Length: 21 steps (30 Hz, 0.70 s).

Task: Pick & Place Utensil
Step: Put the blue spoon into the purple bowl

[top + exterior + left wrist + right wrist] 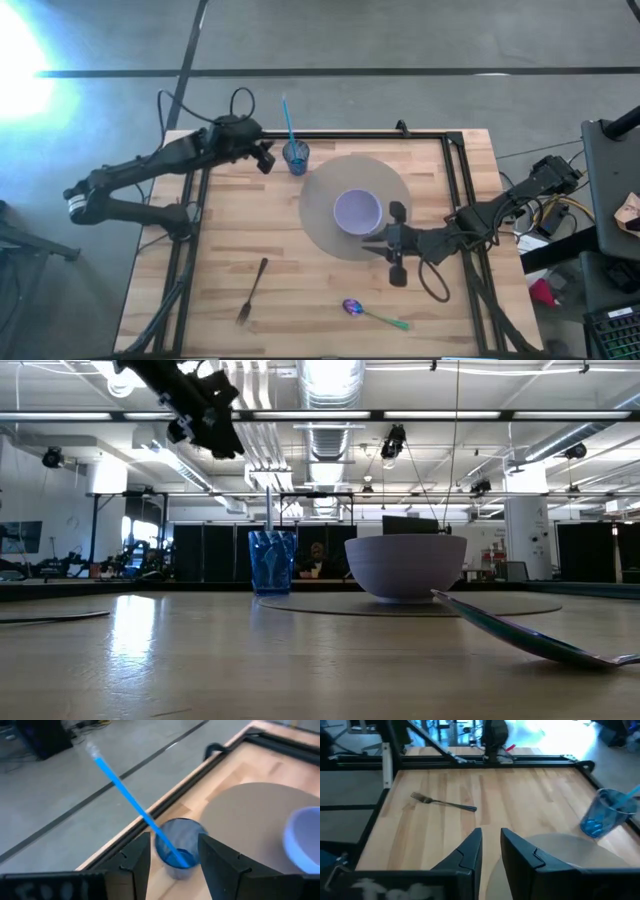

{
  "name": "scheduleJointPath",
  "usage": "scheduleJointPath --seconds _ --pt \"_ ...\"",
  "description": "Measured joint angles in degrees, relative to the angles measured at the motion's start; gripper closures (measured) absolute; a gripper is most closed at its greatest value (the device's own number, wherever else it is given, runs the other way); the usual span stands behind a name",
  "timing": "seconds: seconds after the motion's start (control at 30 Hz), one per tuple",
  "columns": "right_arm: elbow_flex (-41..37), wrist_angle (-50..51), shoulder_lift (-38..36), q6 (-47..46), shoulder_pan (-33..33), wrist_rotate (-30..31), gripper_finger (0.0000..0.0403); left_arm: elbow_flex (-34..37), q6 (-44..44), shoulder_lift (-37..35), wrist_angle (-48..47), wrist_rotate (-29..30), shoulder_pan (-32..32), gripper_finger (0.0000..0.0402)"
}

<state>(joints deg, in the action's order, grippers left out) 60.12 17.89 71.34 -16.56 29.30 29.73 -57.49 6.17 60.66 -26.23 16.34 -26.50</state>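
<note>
A blue cup (295, 157) stands on the table by the far edge, just off a round grey mat (320, 215). A long blue utensil (125, 790) stands slanted in the cup, its lower end on the cup's bottom and its shaft leaning on the rim. My left gripper (268, 158) hangs open, raised above the table (205, 415), just left of the cup (177, 845) and touching nothing. My right gripper (372, 243) hovers over the mat's near edge beside a lavender bowl (357, 211). Its fingers (490, 847) stand a little apart, with nothing between them.
A dark fork (252, 290) lies on the wood at the near left. A spoon with a purple bowl and green handle (365, 312) lies near the front edge. Black rails (455, 180) frame the table's sides and far edge. Bare wood lies between the fork and the mat.
</note>
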Motion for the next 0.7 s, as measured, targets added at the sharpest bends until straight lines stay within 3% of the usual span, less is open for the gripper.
scheduleJointPath --seconds 0.23,0.53,0.7 --pt "0.07 0.34 -0.01 -4.34 0.00 -7.87 0.0334 0.11 0.40 -3.65 -4.76 -3.19 6.26 0.0245" --pt "0.09 1.22 -0.01 -11.28 0.20 -16.01 0.0334 0.66 5.14 -3.26 -10.61 -3.61 16.89 0.0245" --pt "0.13 1.72 -0.01 -13.22 0.63 -16.73 0.0341 0.66 8.09 -3.18 -11.10 -3.56 23.04 0.0245"
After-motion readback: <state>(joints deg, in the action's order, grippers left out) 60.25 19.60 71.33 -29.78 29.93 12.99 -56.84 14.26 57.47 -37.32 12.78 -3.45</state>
